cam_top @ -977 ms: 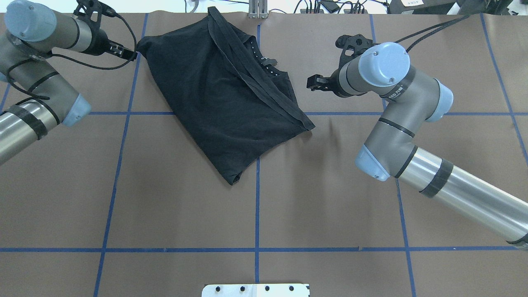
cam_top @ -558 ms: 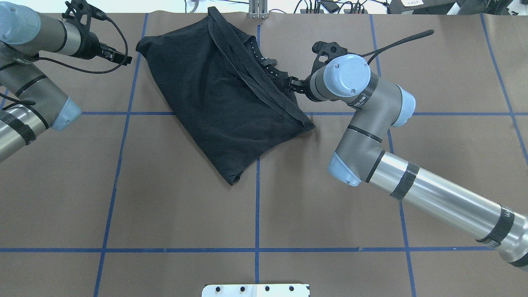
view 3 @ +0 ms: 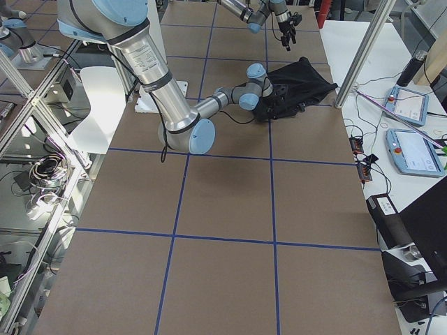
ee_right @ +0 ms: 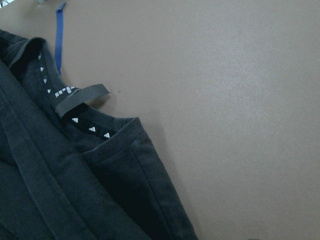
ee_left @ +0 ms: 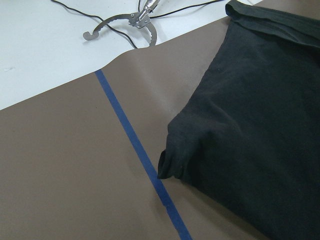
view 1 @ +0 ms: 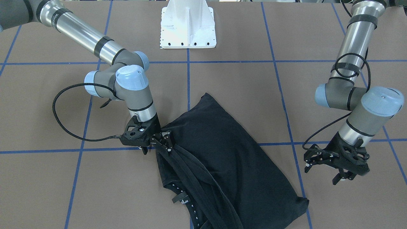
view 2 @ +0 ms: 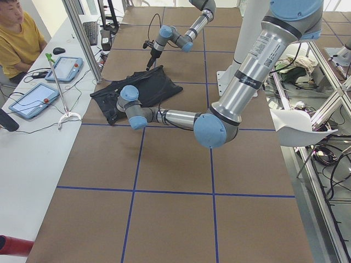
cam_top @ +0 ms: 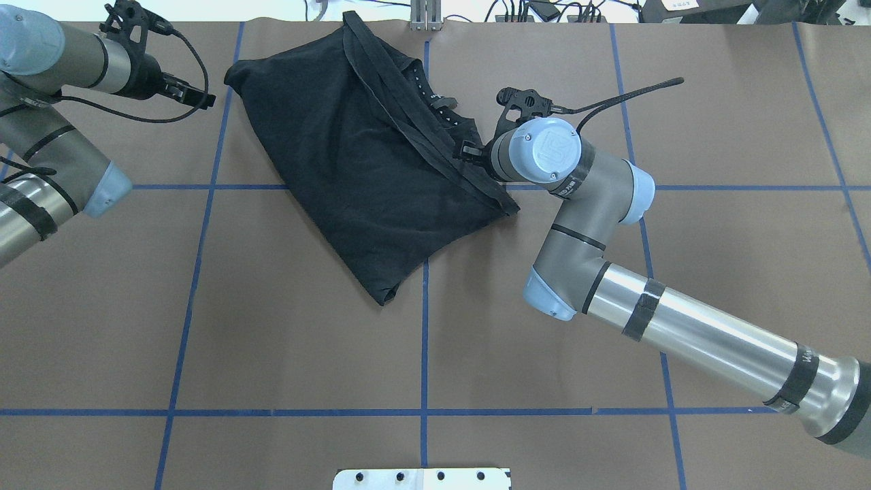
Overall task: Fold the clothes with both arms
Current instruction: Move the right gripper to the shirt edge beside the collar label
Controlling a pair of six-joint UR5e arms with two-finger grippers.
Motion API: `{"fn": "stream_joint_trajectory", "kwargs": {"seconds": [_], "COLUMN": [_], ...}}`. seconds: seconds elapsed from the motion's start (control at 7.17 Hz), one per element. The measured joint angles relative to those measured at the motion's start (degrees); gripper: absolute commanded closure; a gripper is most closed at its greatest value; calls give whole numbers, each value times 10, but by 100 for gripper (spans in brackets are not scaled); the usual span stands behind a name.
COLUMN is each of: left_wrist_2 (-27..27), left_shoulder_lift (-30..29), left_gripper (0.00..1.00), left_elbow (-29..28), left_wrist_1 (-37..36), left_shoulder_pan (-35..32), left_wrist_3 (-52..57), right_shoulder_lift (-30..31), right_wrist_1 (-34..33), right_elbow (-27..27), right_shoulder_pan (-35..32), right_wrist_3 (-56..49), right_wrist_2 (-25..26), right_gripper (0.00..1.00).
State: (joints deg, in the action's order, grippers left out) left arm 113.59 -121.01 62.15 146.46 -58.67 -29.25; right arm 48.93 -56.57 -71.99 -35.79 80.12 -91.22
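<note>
The right gripper (view 1: 163,141) is down at the edge of the shirt (cam_top: 354,170), its fingertips (view 1: 168,147) on the bunched folds beside the collar. From where I stand I cannot tell whether they are parted or pinched on the cloth, and the right wrist camera shows no fingers at all. The left gripper (view 1: 320,171) hangs above the bare table (cam_top: 272,340), near the shirt's other side but clear of it, with its jaws spread wide and nothing between them. The shirt lies at the far side of the table from the robot, a little towards its left arm, folded over into a rough slanted four-sided heap. Mostly plain black cloth shows on top. Two or three long hems run diagonally across the heap, one over another, from its far end to the corner by the right arm. At the collar a strip of black tape (ee_right: 90,127) with small white triangles shows, and a grey label (ee_right: 82,98) sticks out flat onto the table. The corner (ee_left: 170,167) nearest the left gripper is curled under and rests right against a blue tape line (ee_left: 135,145).
</note>
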Motion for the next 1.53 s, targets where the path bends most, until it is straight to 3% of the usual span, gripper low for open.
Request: {"fn": "stream_joint_trajectory", "kwargs": {"seconds": [0.28,0.42,0.56,0.7,0.84,1.53], "left_wrist_2": [0,0,0,0,0,0], "left_shoulder_lift": [1,1,1,1,1,2], "left_gripper": [0,0,0,0,0,0], "left_elbow": [-2,-2,-3,-3,-3,-3], "left_wrist_1": [-1,-2,-3,-3,-3,0], "left_shoulder_pan": [0,0,0,0,0,0], "left_wrist_3": [-2,-2,-2,-3,-3,-4], "right_shoulder_lift": [-1,0,0,1,1,10], "right_wrist_1": [0,0,0,0,0,0], "right_elbow": [2,2,4,5,5,-20], "right_shoulder_pan": [11,18,23,27,29,31], "right_wrist_3": [0,0,0,0,0,-5], "right_wrist_2": [17,25,33,39,43,39], "right_gripper": [17,24,40,75,100,100]}}
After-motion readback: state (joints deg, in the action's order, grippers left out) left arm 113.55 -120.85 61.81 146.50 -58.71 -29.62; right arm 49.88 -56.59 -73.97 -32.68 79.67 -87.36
